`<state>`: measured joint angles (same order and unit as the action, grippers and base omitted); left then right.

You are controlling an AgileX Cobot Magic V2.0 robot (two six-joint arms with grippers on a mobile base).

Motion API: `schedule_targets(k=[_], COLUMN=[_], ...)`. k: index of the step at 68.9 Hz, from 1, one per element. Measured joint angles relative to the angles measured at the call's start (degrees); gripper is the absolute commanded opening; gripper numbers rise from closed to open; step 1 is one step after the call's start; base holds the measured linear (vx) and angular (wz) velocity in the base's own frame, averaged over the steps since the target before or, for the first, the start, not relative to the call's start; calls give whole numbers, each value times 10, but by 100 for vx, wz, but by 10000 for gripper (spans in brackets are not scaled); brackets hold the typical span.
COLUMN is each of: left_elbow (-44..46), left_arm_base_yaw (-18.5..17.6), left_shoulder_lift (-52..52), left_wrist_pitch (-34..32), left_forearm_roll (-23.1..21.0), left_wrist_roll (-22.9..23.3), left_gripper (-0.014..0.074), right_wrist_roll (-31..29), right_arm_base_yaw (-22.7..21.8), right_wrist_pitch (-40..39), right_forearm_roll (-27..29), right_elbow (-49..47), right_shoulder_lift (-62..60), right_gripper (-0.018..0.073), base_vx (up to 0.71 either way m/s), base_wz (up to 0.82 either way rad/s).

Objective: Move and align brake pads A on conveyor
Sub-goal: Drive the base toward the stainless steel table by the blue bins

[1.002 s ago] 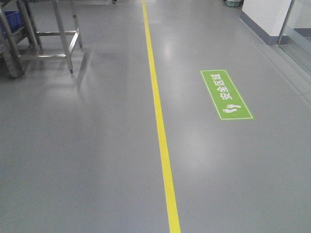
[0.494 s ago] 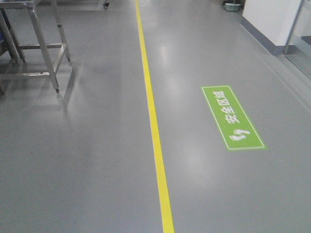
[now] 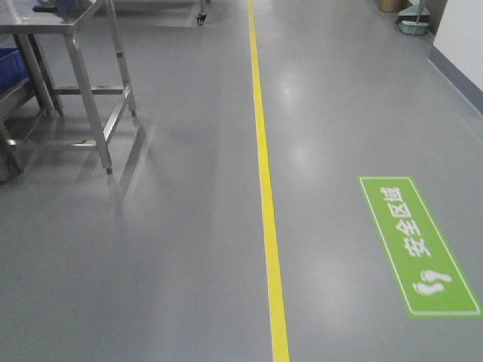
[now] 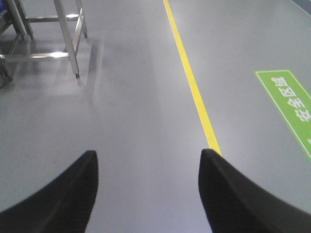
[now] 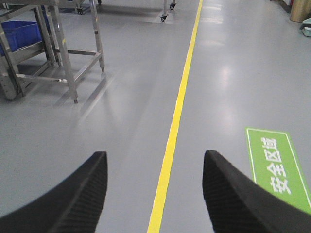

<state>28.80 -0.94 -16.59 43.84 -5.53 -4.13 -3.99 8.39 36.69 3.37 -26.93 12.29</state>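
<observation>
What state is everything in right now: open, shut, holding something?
Left gripper: jaws open, empty.
Right gripper: jaws open, empty.
Steel table: upright on its legs.
Blue bin: upright, contents hidden.
Yellow floor line: unbroken.
Green floor sign: flat, intact.
Brake pads, conveyor: not in view.

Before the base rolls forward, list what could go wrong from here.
1. The steel table stands left of the yellow floor line, with its legs planted on the open floor. A leftward drift could clip one.
2. No brake pads or conveyor show in any view. The left gripper and right gripper are open and empty, and any reach for brake pads now would be blind.
</observation>
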Motion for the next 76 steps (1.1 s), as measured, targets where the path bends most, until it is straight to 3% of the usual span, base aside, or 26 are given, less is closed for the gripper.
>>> schedule_targets(k=[76], left_elbow=[0], left_arm_base_yaw=[0], left_shoulder_lift=[0], left_wrist_pitch=[0], left_forearm_roll=[0], left_wrist_roll=[0], left_gripper=[425], right_wrist_roll=[0], right_arm_base_yaw=[0], right_wrist_pitch=[0], right_forearm_roll=[0], right_elbow=[0], right_shoulder_lift=[0], right_gripper=[414], base_vx=[74], base_wz=[-3])
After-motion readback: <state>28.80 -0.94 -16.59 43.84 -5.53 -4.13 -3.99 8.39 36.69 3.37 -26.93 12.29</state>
